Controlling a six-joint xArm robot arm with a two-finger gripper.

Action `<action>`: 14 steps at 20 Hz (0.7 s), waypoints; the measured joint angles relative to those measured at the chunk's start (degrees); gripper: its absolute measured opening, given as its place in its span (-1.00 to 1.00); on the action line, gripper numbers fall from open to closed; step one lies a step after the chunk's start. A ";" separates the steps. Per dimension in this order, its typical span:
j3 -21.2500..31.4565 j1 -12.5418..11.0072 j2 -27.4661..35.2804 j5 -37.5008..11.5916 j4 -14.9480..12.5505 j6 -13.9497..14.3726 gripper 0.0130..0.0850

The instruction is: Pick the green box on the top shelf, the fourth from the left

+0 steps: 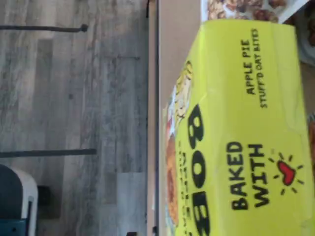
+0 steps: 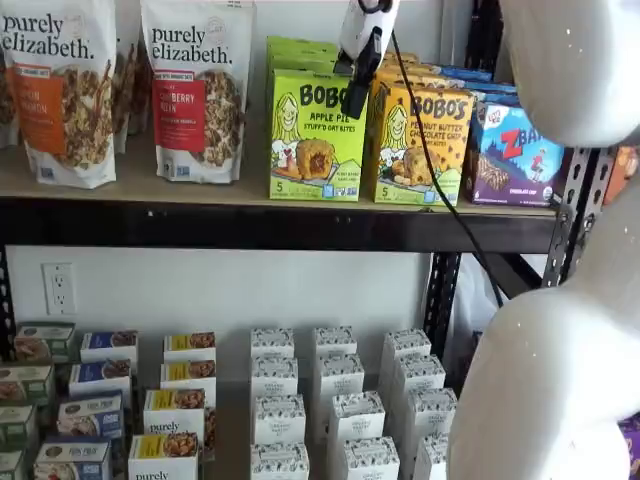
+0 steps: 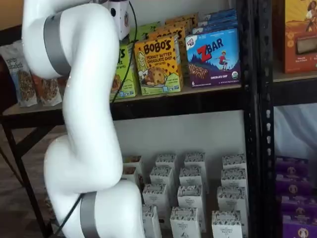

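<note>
So the white claw with black fingers (image 2: 357,95) hangs in front of the upper right corner of the lime-green cardboard Bobo's apple pie box (image 2: 316,134). Fingers show side-on, so I can't tell if they're apart or together. The box stands upright on the light tan wooden surface with the black front beam (image 2: 170,185), a yellow-orange Bobo's peanut butter box (image 2: 420,145) just right of the claw. The wrist view looks down on the green box's top.
</note>
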 joint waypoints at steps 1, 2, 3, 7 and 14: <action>-0.22 0.14 0.11 0.57 -0.19 0.14 1.00; -0.30 0.33 0.13 0.98 -0.46 0.30 1.00; -0.16 0.50 0.03 1.08 -0.70 0.44 1.00; 1.46 1.04 -1.11 0.16 -0.99 0.84 1.00; 4.42 1.44 -3.24 -2.81 -0.80 1.08 1.00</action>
